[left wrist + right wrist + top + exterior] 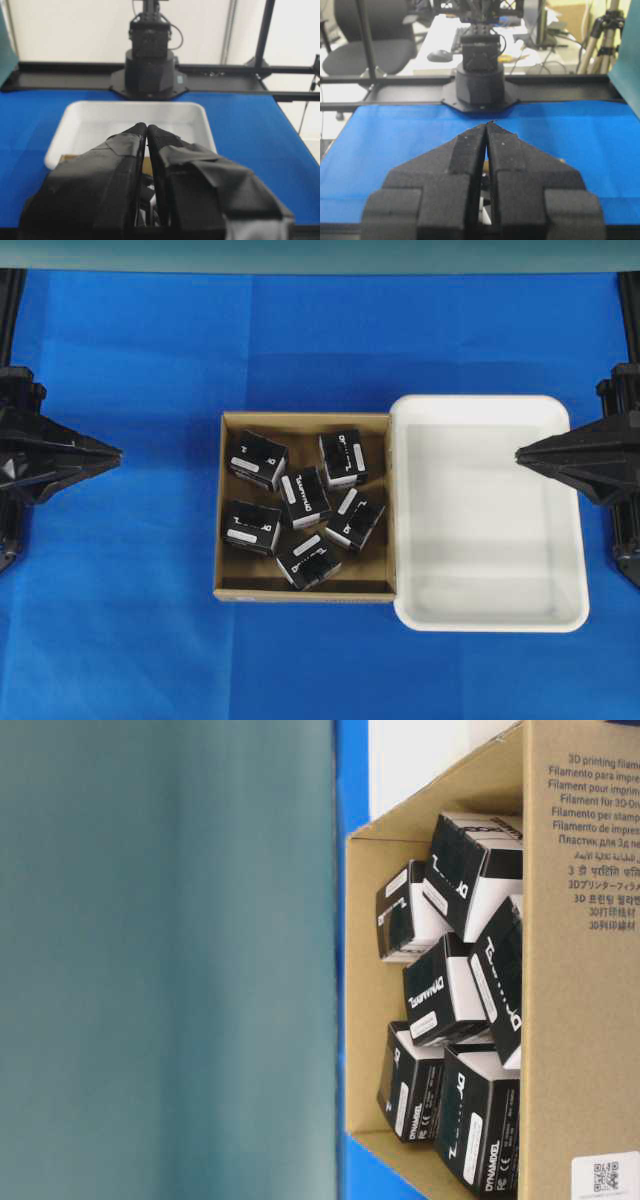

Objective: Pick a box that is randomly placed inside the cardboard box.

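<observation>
The tan cardboard box (232,592) sits at the table's middle. Several small black boxes with white label strips lie jumbled inside it, one of them at the upper left (258,459) and one in the centre (306,497). The table-level view shows the same cartons (445,1000) close up inside the cardboard box (580,1020). My left gripper (118,452) hangs at the far left, shut with nothing in it, tips touching (147,127). My right gripper (518,453) hovers over the white tray's right side, shut and holding nothing (486,125).
A white plastic tray (560,620) abuts the cardboard box's right wall and holds nothing. A blue cloth (120,640) covers the table. A teal panel (160,960) fills the left of the table-level view. The opposite arm's base (150,75) stands behind the tray.
</observation>
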`<state>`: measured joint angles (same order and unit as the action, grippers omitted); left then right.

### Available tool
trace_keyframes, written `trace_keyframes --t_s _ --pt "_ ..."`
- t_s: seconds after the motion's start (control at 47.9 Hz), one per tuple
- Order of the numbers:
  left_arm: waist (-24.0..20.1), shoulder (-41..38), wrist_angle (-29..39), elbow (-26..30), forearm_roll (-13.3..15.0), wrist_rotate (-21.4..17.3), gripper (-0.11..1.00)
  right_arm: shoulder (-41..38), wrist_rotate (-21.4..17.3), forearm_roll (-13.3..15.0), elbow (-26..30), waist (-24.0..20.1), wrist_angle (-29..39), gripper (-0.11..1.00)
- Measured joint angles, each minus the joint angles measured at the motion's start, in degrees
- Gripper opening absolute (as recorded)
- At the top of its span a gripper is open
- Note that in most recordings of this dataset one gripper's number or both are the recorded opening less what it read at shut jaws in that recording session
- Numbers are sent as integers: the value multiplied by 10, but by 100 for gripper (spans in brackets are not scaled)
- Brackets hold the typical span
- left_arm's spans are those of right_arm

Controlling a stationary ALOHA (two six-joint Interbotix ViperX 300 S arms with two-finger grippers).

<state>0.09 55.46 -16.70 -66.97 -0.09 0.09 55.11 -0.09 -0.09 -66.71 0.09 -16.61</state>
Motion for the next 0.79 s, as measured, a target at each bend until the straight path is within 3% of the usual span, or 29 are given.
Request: trace_keyframes --t_s 0.125,0.209,0.522,0.794 --pt "-1 0 22 1 -5 3 0 0 -7 -11 0 0 14 2" --pt "-2 2 45 8 -7 3 -6 0 -21 -25 1 0 52 0" --pt "-2 4 104 25 -8 3 -6 1 -60 -31 41 0 213 0" --pt "-2 5 107 27 -8 3 -6 2 -61 -31 61 0 251 0"
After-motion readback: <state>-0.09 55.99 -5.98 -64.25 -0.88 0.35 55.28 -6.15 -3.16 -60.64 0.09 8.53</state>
